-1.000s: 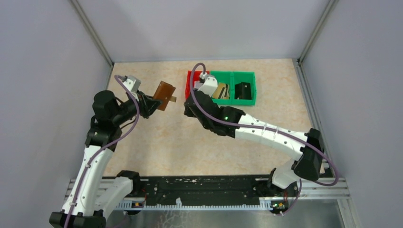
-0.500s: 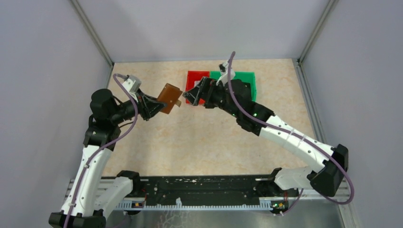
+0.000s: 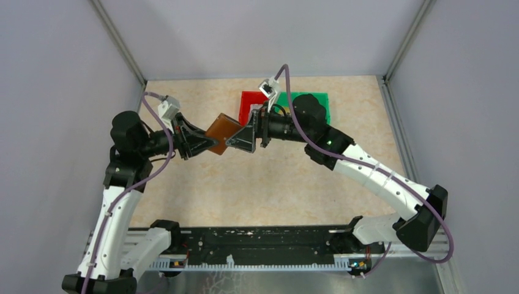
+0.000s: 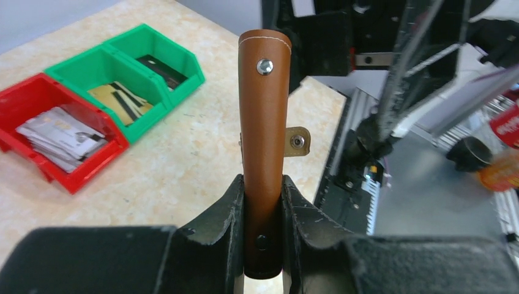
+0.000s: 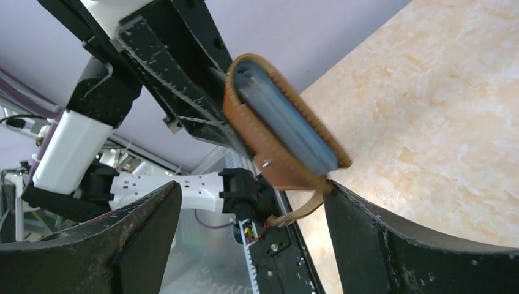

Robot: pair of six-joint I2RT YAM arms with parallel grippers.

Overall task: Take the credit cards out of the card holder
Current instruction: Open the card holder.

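My left gripper (image 4: 263, 236) is shut on the near end of the brown leather card holder (image 4: 264, 141), holding it out sideways above the table with its small closing tab (image 4: 298, 141) hanging loose. In the top view the card holder (image 3: 221, 130) sits between my left gripper (image 3: 207, 142) and my right gripper (image 3: 240, 140). My right gripper (image 5: 251, 242) is open, its fingers either side of the card holder's (image 5: 269, 160) open edge and tab. Pale blue-grey credit cards (image 5: 287, 125) show inside the fold.
A red bin (image 4: 78, 176) holds grey cards (image 4: 58, 131). Beside it stand two joined green bins (image 4: 142, 122), one with a tan card (image 4: 116, 97). In the top view the red bin (image 3: 248, 98) and green bins (image 3: 315, 98) lie behind the right arm.
My right gripper left the bins, opened, and swung left to the holder. My left gripper carried the holder slightly right toward it.
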